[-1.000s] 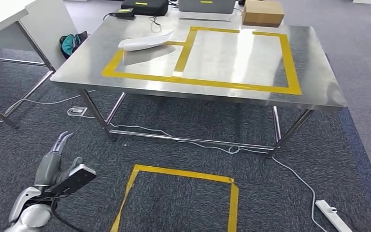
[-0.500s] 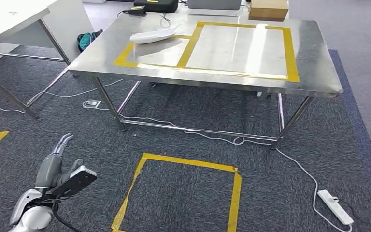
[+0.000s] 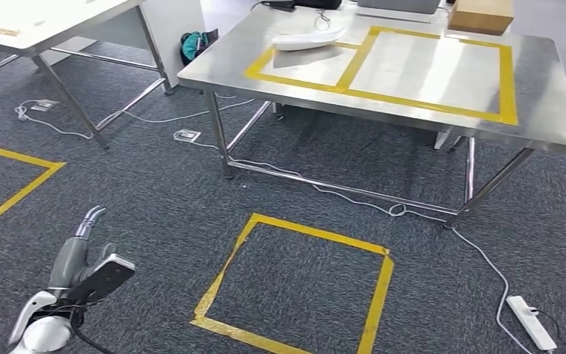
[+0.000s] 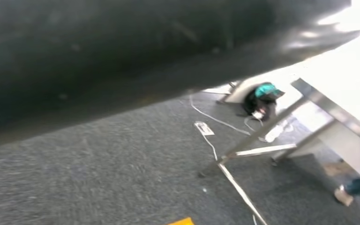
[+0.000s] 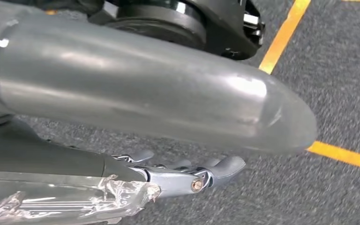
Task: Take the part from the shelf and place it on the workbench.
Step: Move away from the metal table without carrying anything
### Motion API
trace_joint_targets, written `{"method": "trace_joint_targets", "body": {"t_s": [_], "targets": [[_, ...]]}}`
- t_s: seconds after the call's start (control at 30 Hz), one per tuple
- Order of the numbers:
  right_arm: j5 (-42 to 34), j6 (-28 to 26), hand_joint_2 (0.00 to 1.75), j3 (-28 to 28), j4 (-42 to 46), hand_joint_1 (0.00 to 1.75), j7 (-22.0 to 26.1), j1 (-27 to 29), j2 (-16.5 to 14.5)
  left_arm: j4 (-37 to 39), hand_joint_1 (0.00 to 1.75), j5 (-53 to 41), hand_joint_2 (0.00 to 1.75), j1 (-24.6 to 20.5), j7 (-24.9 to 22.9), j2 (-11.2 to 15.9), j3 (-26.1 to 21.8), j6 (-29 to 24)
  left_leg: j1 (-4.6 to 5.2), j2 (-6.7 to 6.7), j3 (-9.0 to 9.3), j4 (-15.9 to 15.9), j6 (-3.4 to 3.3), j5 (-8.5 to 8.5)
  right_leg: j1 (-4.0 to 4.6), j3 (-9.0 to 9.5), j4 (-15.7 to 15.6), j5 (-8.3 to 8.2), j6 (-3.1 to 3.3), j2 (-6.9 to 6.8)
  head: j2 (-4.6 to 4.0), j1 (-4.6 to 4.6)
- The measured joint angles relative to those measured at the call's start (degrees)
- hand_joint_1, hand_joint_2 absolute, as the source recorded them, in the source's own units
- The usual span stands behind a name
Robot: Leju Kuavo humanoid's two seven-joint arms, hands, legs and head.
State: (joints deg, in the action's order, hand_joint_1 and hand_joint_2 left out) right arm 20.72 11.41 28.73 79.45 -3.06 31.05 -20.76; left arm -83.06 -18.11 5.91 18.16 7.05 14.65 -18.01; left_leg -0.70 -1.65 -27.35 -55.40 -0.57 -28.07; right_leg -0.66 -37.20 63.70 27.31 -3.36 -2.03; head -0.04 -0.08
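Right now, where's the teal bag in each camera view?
Head view: teal bag on the floor, upper left, by the steel table's far left corner.
Left wrist view: teal bag on the carpet past metal table legs.
Right wrist view: not in it.
Shared landmark: yellow floor tape.

Bright tabletop glare; blurred wrist views
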Motion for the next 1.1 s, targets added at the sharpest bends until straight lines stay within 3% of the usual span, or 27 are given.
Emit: {"method": "trace_joint_targets", "body": {"t_s": [0.07, 0.1, 0.13, 0.2, 0.27, 0.33, 0.5, 0.57, 0.67, 0.7, 0.73, 0.8, 0.87, 0.9, 0.97, 1.03, 1.1], "targets": [[0.97, 0.49, 0.0, 0.07, -0.25, 0.0, 0.13, -0.11, 0.0, -0.73, 0.0, 2.14, 0.0, 1.1, 0.04, -0.01, -0.44, -0.64, 0.34, 1.19, -1.08, -0.02, -0.35, 0.87, 0.14, -2.7, 7.82, 4.39, 0.11, 1.56, 0.0, 0.19], [1.69, 0.76, 0.0, 0.13, -0.48, 0.0, 0.28, -0.26, 0.0, -1.35, 0.0, 3.46, 0.0, 2.08, 0.06, -0.02, -0.85, -1.09, 0.54, 1.77, -1.55, -0.04, -0.44, 1.26, 0.26, -3.23, 10.14, 5.37, 0.36, 1.77, 0.0, 0.22], [2.42, 1.01, 0.0, 0.25, -0.77, 0.0, 0.54, -0.46, 0.0, -2.1, 0.0, 4.51, 0.0, 3.16, 0.11, -0.02, -1.31, -1.49, 0.72, 2.35, -1.92, -0.05, -0.47, 1.58, 0.41, -2.66, 10.23, 5.23, 0.71, 1.9, 0.0, 0.22], [3.76, 1.42, 0.0, 0.61, -1.35, 0.0, 1.33, -0.91, 0.0, -3.61, 0.0, 5.71, 0.0, 4.89, 0.24, -0.02, -2.21, -2.02, 0.96, 3.68, -2.34, -0.07, -0.46, 2.12, 0.77, 1.77, 3.9, 2.35, 1.63, 2.84, 0.0, 0.22], [4.78, 1.86, 0.0, 1.13, -1.82, 0.0, 2.18, -1.48, 0.0, -4.92, 0.0, 6.35, 0.0, 5.8, 0.33, -0.02, -2.95, -2.32, 1.1, 5.05, -2.72, -0.15, -0.21, 2.56, 0.91, 6.39, -3.93, 0.36, 2.48, 5.1, 0.0, 0.16], [5.36, 2.08, 0.0, 1.6, -2.2, 0.0, 2.65, -1.95, 0.0, -5.78, 0.0, 6.67, 0.0, 6.28, 0.35, 0.02, -3.46, -2.5, 0.98, 6.19, -3.24, -0.26, 0.27, 2.96, 1.01, 7.77, -6.84, 0.33, 2.73, 5.98, 0.0, 0.1], [5.58, 2.11, 0.0, 1.79, -2.39, 0.0, 2.77, -2.16, 0.0, -6.16, 0.0, 6.72, 0.0, 6.65, 0.35, 0.08, -3.74, -2.54, 0.71, 6.92, -3.61, -0.25, 0.72, 3.25, 1.23, 7.69, -6.94, 0.22, 2.72, 5.28, 0.0, 0.11], [5.65, 2.15, 0.0, 1.93, -2.49, 0.0, 2.84, -2.41, 0.0, -6.49, 0.0, 6.72, 0.0, 7.07, 0.37, 0.12, -4.03, -2.54, 0.69, 6.65, -4.16, -0.82, 1.18, 2.83, 1.15, 7.88, -7.31, -0.25, 3.08, 4.48, 0.0, 0.02], [5.71, 2.3, 0.0, 2.37, -2.97, 0.0, 2.98, -2.92, 0.0, -7.07, 0.0, 6.76, 0.0, 7.73, 0.42, 0.24, -4.57, -2.56, 0.54, 3.01, -10.25, -13.41, 2.65, -3.76, 0.7, 7.55, -8.3, -1.52, 3.75, 0.71, 0.0, -0.53], [5.71, 2.35, 0.0, 2.44, -3.12, 0.0, 2.99, -2.96, 0.0, -7.08, 0.0, 6.77, 0.0, 7.81, 0.42, 0.26, -4.64, -2.56, 0.36, 2.28, -11.41, -16.32, 2.99, -4.77, 0.7, 7.28, -8.24, -1.6, 3.7, -0.39, 0.0, -0.62], [5.71, 2.36, 0.0, 2.46, -3.21, 0.0, 2.99, -3.02, 0.0, -7.08, 0.0, 6.77, 0.0, 7.89, 0.42, 0.27, -4.67, -2.56, 0.25, 2.01, -10.42, -14.84, 3.12, -3.55, 0.67, 7.18, -8.17, -1.64, 3.63, -1.1, 0.0, -0.62], [5.71, 2.39, 0.0, 2.47, -3.31, 0.0, 2.99, -3.11, 0.0, -7.13, 0.0, 6.77, 0.0, 7.88, 0.42, 0.28, -4.73, -2.56, 0.14, -0.1, -5.89, -7.03, 3.32, -0.04, 0.71, 7.07, -7.85, -1.54, 3.27, -2.41, 0.0, -0.62], [5.83, 2.44, 0.0, 2.53, -3.36, 0.0, 3.08, -3.15, 0.0, -7.31, 0.0, 6.77, 0.0, 7.76, 0.42, 0.26, -4.76, -2.58, 0.28, -1.97, -2.78, -1.04, 2.73, 1.78, 0.98, 6.9, -7.24, -1.24, 2.6, -3.47, 0.0, -0.49], [6.03, 2.57, 0.0, 2.58, -3.38, 0.0, 3.26, -3.2, 0.0, -7.41, 0.0, 6.77, 0.0, 7.8, 0.43, 0.27, -4.81, -2.62, 0.44, -2.19, -2.45, -0.05, 2.22, 1.89, 1.09, 6.87, -7.06, -1.18, 2.25, -3.98, 0.0, -0.4], [6.79, 2.99, 0.0, 2.76, -3.46, 0.0, 3.87, -3.53, 0.0, -7.54, 0.0, 6.79, 0.0, 8.16, 0.45, 0.3, -5.02, -2.77, 0.61, -0.93, -2.87, -0.03, 1.11, 2.17, 0.97, 6.97, -7.04, -1.19, 1.66, -4.77, 0.0, -0.27], [7.74, 3.47, 0.0, 3.1, -3.7, 0.0, 4.5, -4.04, 0.0, -7.78, 0.0, 6.96, 0.0, 8.53, 0.51, 0.32, -5.38, -2.94, 0.48, 0.09, -3.13, 0.06, 0.28, 2.61, 0.71, 6.25, -5.36, 0.3, 0.95, -2.84, 0.0, -0.14], [8.66, 3.85, 0.0, 3.56, -4.25, 0.0, 5.02, -4.35, 0.0, -8.13, 0.0, 7.21, 0.0, 8.71, 0.56, 0.31, -5.64, -3.09, 0.36, 1.25, -3.56, 0.1, -0.3, 3.02, 0.56, 3.56, 0.98, 4.26, 0.5, 0.44, 0.0, 0.06]]}}
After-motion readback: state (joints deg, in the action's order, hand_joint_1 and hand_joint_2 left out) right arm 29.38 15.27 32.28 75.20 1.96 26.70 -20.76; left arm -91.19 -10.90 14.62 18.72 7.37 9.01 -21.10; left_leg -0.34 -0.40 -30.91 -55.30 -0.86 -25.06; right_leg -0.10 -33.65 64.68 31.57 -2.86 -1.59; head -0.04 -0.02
